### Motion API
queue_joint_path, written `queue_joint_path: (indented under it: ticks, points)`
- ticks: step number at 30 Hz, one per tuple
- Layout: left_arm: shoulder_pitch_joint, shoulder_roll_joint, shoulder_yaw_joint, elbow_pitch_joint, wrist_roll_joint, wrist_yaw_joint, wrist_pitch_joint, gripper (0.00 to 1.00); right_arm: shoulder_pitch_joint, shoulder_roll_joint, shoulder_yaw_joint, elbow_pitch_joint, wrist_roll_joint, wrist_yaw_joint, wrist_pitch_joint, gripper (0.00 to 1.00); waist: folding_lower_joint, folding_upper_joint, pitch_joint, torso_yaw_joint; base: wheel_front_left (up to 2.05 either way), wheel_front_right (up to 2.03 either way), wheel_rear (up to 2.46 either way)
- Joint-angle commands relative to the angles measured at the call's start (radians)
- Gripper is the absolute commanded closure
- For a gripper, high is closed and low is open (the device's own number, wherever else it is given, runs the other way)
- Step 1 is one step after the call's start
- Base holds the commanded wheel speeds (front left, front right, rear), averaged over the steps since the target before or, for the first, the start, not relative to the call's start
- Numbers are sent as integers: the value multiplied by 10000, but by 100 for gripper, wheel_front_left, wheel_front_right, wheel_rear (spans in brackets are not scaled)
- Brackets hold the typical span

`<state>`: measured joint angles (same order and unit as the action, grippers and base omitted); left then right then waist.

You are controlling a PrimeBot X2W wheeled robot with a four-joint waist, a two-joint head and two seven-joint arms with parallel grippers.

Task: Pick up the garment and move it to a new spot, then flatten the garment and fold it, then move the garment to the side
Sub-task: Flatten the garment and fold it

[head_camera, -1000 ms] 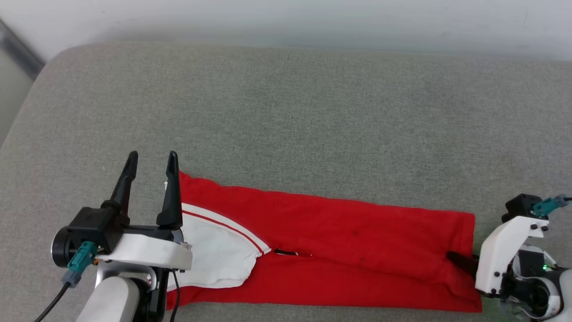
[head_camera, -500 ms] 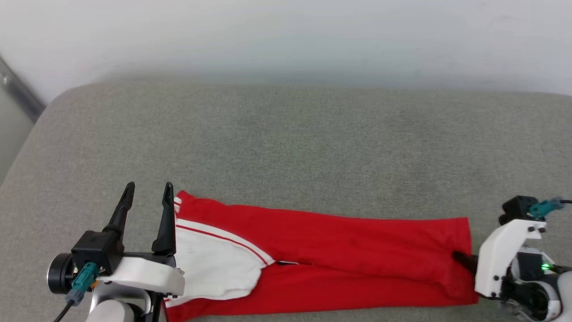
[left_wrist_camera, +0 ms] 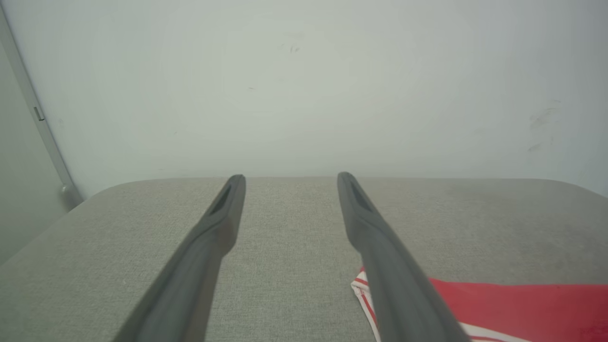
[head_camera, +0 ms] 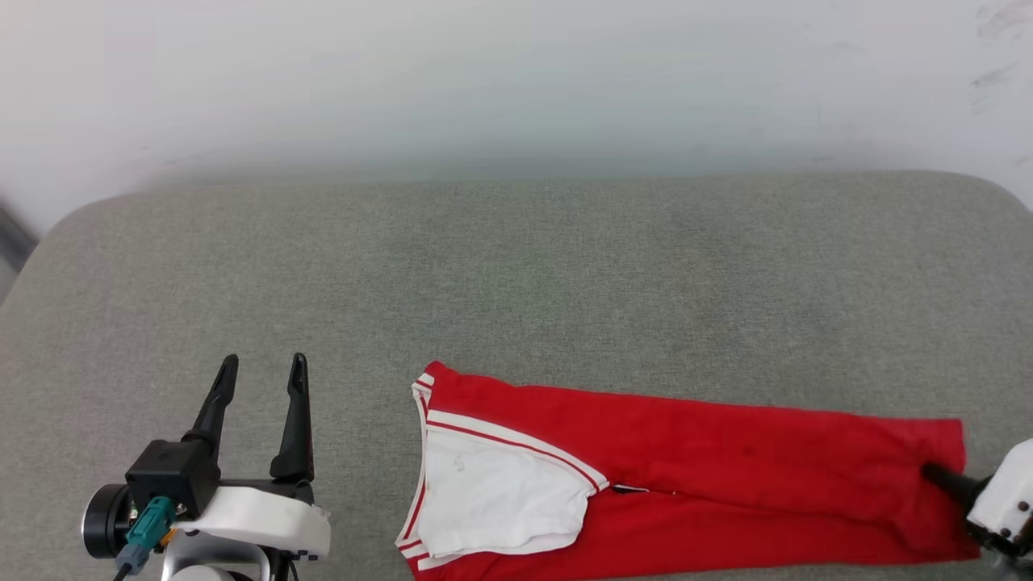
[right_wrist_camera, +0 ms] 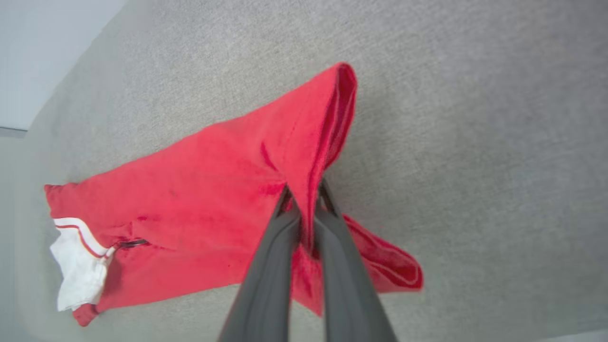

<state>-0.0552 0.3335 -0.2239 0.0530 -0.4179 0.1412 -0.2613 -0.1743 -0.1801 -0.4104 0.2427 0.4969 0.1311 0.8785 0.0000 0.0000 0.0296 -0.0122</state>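
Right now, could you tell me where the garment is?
In the head view the garment lies on the grey cushion, near right, its right end pinched by the right gripper, clear of the open left gripper.

Left gripper (head_camera: 264,361): lower left of the head view; two long dark fingers spread well apart, tips pointing up the view

Left fingers (left_wrist_camera: 216,228): straight and tapered in the left wrist view; a wide gap between the tips

Left wrist (head_camera: 258,516): white housing behind a black block; teal connector (head_camera: 148,510) on its outer side

Right gripper (head_camera: 930,470): far lower right of the head view; jaws pressed together on the end of the red jersey (right_wrist_camera: 190,190)

Right fingers (right_wrist_camera: 270,266): nearly parallel; a ridge of cloth pinched between the tips

Right wrist (head_camera: 1005,496): white housing, cut by the frame edge
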Motion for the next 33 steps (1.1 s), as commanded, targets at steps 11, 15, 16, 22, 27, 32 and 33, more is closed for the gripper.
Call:
queue_joint_path:
  ticks: [11, 15, 16, 22, 27, 32, 33]
  points:
    - [98, 81, -126, -273, -12, 112, 190, 0, -809, 1302, -9, 1029, 5701, -6, 2075, 100, 0, 0, -75, 150, 0, 0, 0]
    - [-113, 73, -217, -207, 6, 26, 201, 0, -928, 1306, 1706, 1626, 7607, -6, 1362, 100, 0, 0, 77, 341, 0, 0, 0]
    - [-150, 62, -239, -198, 7, 23, 205, 0, -969, 1308, 2219, 1714, 7939, -6, 1158, 100, 0, 0, 119, 391, 0, 0, 0]
    - [-510, 32, -389, -113, 19, -91, 242, 0, -1462, 1307, 5508, 2133, 9276, -4, -235, 100, 0, 0, 511, 749, 0, 0, 0]
    - [-889, -31, -500, -58, 63, -215, 204, 0, -2226, 1299, 7718, 2425, 9690, -4, -1339, 100, 0, 0, 956, 1090, 0, 0, 0]
    - [-1186, -109, -554, -11, 97, -249, 140, 0, -3063, 1293, 8940, 2998, 9659, -6, -2142, 100, 0, 0, 1436, 1321, 0, 0, 0]
    - [-1224, -129, -558, 8, 87, -256, 123, 0, -3177, 1292, 9110, 3136, 9633, -4, -2258, 99, 0, 0, 1511, 1348, 0, 0, 0]
